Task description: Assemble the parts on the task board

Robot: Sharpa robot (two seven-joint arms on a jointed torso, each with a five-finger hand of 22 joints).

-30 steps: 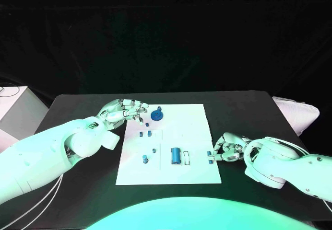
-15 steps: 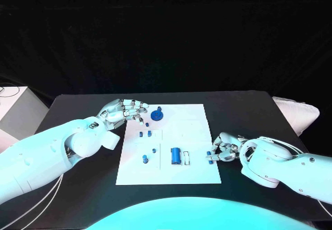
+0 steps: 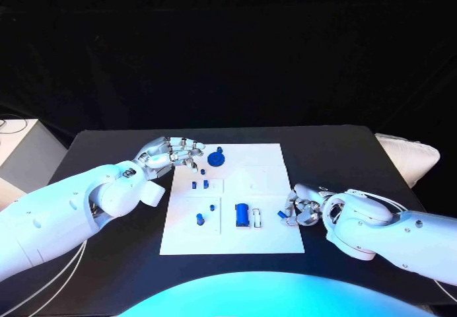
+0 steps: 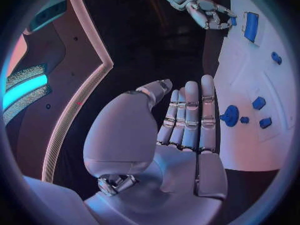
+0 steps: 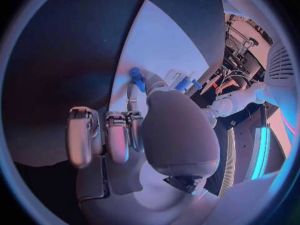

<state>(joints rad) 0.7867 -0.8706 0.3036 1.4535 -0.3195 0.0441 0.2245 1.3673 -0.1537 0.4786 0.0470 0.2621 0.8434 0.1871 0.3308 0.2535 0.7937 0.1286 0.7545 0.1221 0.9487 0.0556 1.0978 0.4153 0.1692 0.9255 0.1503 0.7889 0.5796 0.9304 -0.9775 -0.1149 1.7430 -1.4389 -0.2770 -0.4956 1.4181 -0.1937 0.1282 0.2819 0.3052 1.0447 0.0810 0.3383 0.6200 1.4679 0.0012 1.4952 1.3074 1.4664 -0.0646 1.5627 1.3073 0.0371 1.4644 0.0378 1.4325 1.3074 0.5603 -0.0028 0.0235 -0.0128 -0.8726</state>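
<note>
Right hand (image 3: pixel 303 212) at the task board's (image 3: pixel 257 158) right edge, near its front corner, fingers curled in around a small blue peg (image 3: pixel 284 214); grip looks like a pinch. Blue cylinder (image 3: pixel 242 214) lies just inboard, toward the board's middle, long axis running front to back. Left hand (image 3: pixel 174 153) at the far left corner, fingers loosely curled, holding nothing, beside the blue round part (image 3: pixel 217 159). Judgement: right hand is nearer, so the next insertion falls to it.

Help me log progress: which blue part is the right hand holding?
The small blue part at the task board's right edge, pinched by the right hand; the other blue parts lie untouched on the board.
</note>
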